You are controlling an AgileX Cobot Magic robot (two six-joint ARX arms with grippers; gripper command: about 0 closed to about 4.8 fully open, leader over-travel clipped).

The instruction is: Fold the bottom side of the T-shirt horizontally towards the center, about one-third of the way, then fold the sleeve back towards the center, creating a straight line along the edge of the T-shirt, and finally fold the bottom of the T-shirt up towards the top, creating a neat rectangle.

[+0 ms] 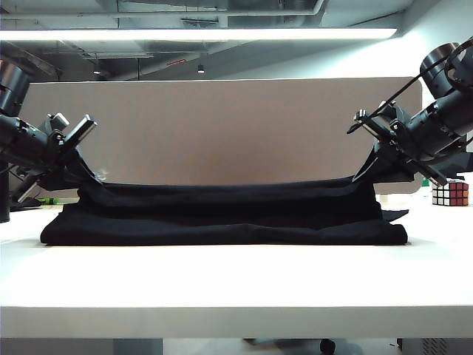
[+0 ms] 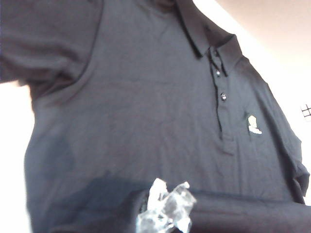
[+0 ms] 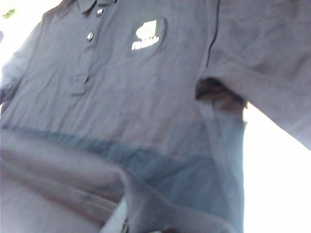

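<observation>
left gripper [image 1: 87, 174] fingertips in view at T-shirt [image 1: 222, 214] fabric's edge; right gripper's mostly buried in fabric; chest mark [image 3: 147, 34] blurred

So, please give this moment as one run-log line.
left end effector: shut on T-shirt edge | right end effector: shut on T-shirt edge | edge lifted over shirt

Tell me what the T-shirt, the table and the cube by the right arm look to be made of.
T-shirt: soft matte black knit, likely cotton; it drapes and creases where the left gripper and right gripper lift its edge.
Table: smooth white top, probably laminate; faint sheen.
Rubik's cube: glossy coloured squares, likely plastic.
</observation>
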